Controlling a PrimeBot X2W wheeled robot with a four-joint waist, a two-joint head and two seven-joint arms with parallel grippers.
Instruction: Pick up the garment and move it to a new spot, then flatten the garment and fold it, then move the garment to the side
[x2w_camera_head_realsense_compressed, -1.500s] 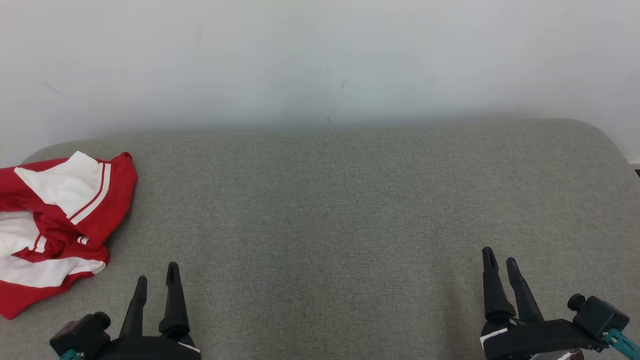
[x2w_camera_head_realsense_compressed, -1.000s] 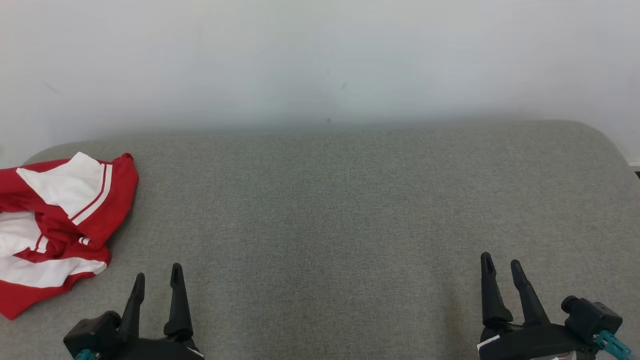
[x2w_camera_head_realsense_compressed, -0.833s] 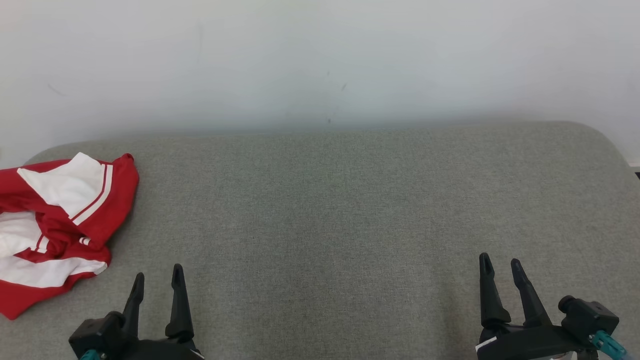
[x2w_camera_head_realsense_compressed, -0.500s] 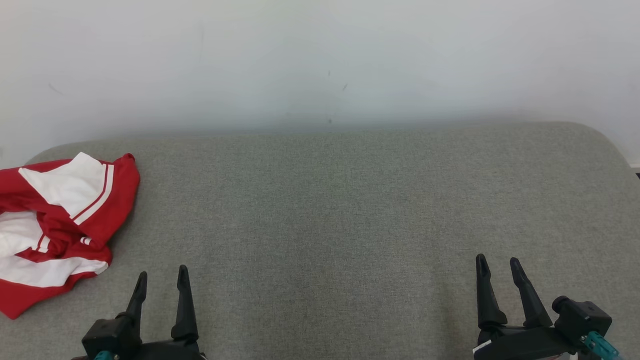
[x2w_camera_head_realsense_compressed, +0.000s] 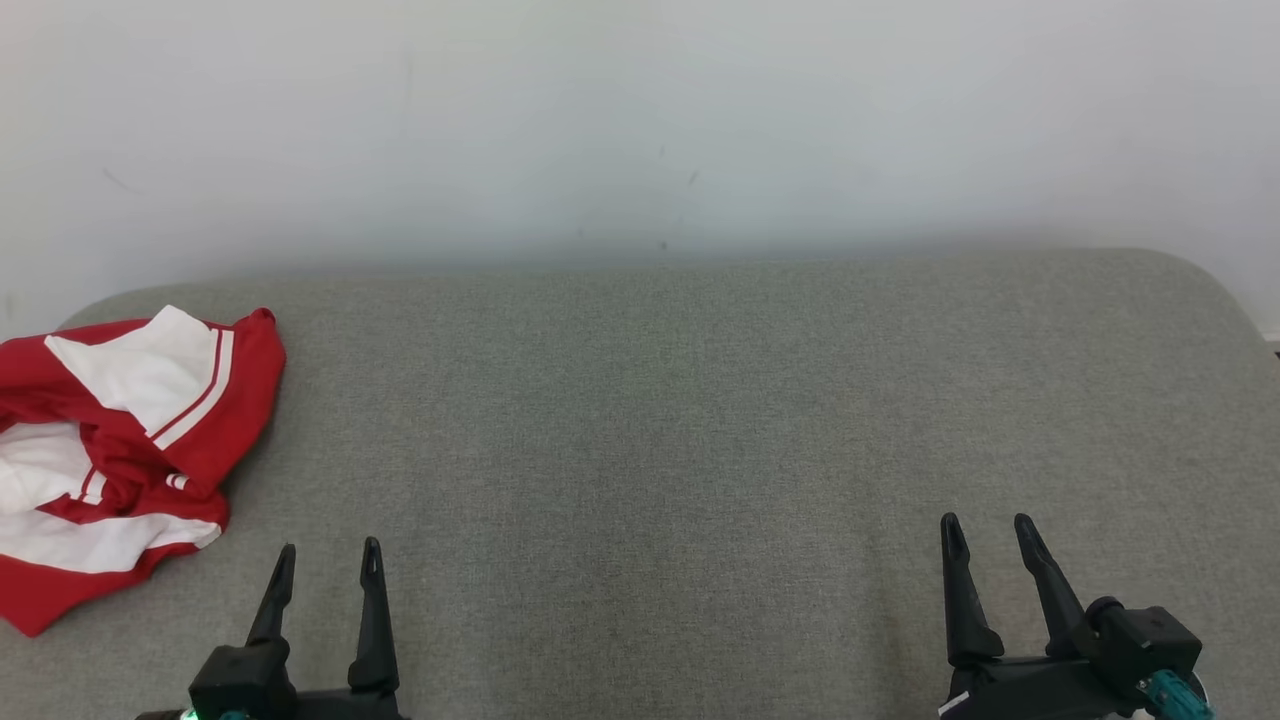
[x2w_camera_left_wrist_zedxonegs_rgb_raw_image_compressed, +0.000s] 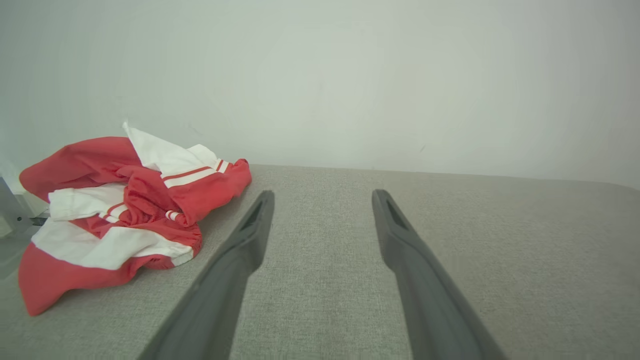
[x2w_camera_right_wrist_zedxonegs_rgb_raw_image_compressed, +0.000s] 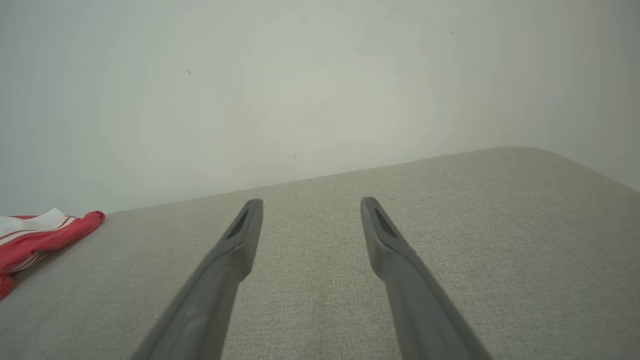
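Nothing of the task looks done yet: the red-and-white garment (x2w_camera_head_realsense_compressed: 130, 450) lies crumpled at the left end of the grey surface (x2w_camera_head_realsense_compressed: 660, 420). The left pincer (x2w_camera_head_realsense_compressed: 330, 545) and right pincer (x2w_camera_head_realsense_compressed: 985, 518) hover at the near edge, both wide and empty, the left one near the garment but apart from it.

On the cushion (x2w_camera_head_realsense_compressed: 700, 400), garment (x2w_camera_head_realsense_compressed: 130, 450) at left end, wall (x2w_camera_head_realsense_compressed: 640, 120) behind; left gripper (x2w_camera_head_realsense_compressed: 330, 547) near, right gripper (x2w_camera_head_realsense_compressed: 986, 520) well apart
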